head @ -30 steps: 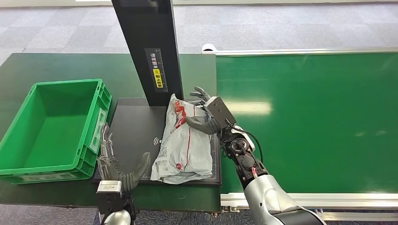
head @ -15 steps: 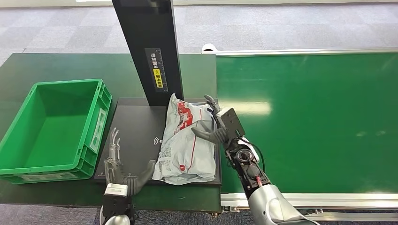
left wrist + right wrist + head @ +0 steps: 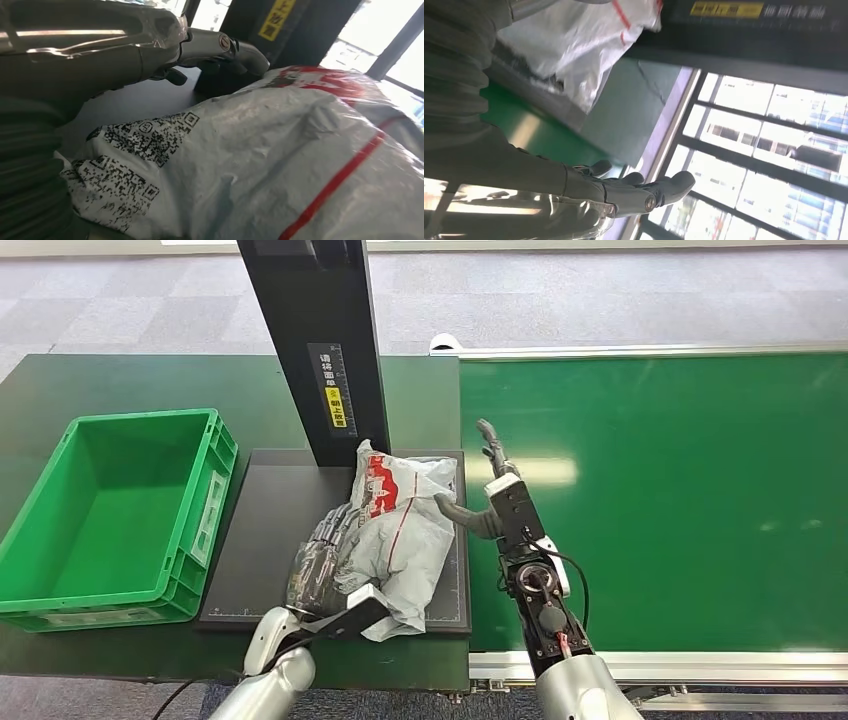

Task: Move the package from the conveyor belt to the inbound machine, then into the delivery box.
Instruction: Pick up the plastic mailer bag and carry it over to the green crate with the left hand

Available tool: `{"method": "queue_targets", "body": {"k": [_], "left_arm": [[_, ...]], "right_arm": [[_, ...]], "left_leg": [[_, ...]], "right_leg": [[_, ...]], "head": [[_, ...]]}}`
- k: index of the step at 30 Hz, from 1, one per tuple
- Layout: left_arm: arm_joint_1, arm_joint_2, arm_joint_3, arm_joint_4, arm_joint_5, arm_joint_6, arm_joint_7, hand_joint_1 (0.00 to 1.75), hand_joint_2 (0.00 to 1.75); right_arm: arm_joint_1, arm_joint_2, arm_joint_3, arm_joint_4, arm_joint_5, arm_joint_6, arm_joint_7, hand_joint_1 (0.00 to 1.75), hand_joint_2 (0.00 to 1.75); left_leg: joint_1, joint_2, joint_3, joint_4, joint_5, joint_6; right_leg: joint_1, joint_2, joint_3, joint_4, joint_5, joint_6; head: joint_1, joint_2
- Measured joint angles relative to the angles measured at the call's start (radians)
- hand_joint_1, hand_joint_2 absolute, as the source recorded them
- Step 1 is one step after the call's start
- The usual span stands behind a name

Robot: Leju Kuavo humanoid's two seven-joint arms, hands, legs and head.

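I saw the grey plastic mailer package with red stripes (image 3: 400, 530) at centre frame on the black scanner platform (image 3: 270, 530). My left hand (image 3: 325, 565) lay open against its lower-left edge; right hand (image 3: 480, 495) open, empty.

Right arm (image 3: 575, 685): smooth silver shell at the forearm; above it an exposed black wrist section with round joints, a thin black cable looping along its side and a small red detail.
Right hand (image 3: 487, 502): pale grey boxy back, dark grey fingers, thick grey thumb.
Left arm (image 3: 270, 680): rounded silver casing.
Left hand (image 3: 325, 560): dark fingers under glossy clear film; silver fingertip with a small red-ringed round mark.
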Motion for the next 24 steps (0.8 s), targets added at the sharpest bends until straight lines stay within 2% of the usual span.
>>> {"method": "queue_targets", "body": {"k": [1, 5, 15, 18, 21, 24], "left_arm": [[-0.018, 0.001, 0.019, 0.031, 0.002, -0.004, -0.006, 0.04, 1.75], [-0.071, 0.000, 0.066, 0.115, 0.003, -0.020, -0.026, 1.73, 1.75], [-0.103, -0.002, 0.114, 0.182, 0.053, -0.049, -0.112, 1.75, 1.75], [-0.102, -0.003, 0.126, 0.175, 0.105, -0.043, -0.171, 1.75, 1.75], [-0.077, 0.002, 0.130, 0.100, 0.232, -0.043, -0.212, 1.75, 1.75], [-0.028, 0.027, 0.123, -0.057, 0.385, -0.055, -0.218, 1.75, 1.75]], "right_arm": [[0.008, -0.010, -0.002, -0.013, -0.003, -0.014, -0.004, 0.00, 1.75], [0.055, -0.048, -0.020, -0.074, -0.020, -0.035, -0.018, 0.00, 1.75], [0.160, -0.100, -0.079, -0.205, -0.047, -0.049, -0.023, 0.00, 1.75], [0.179, -0.108, -0.093, -0.228, -0.055, -0.054, -0.026, 0.00, 1.75], [0.204, -0.116, -0.114, -0.250, -0.068, -0.059, -0.031, 0.00, 1.75], [0.228, -0.126, -0.142, -0.257, -0.079, -0.060, -0.039, 0.00, 1.75]], "left_leg": [[0.000, 0.000, 0.000, 0.000, 0.000, 0.000], [-0.001, -0.001, 0.000, 0.000, 0.000, 0.000], [0.000, 0.000, 0.000, 0.000, 0.000, 0.000], [0.000, 0.000, 0.000, 0.000, 0.000, 0.000], [0.000, 0.000, -0.001, 0.000, 0.000, 0.000], [0.000, 0.001, -0.001, 0.000, -0.001, 0.000]], "right_leg": [[0.000, 0.000, 0.000, 0.000, 0.000, 0.000], [-0.001, 0.000, 0.001, 0.000, 0.000, 0.000], [0.000, 0.000, 0.000, 0.000, 0.000, 0.000], [0.000, 0.000, 0.000, 0.000, 0.000, 0.000], [0.000, 0.000, 0.000, 0.000, 0.000, 0.000], [0.000, 0.001, -0.001, 0.000, 0.000, 0.000]], "head": [[0.000, 0.000], [0.000, 0.000], [0.000, 0.000], [0.000, 0.000], [0.000, 0.000], [0.000, 0.000]]}}
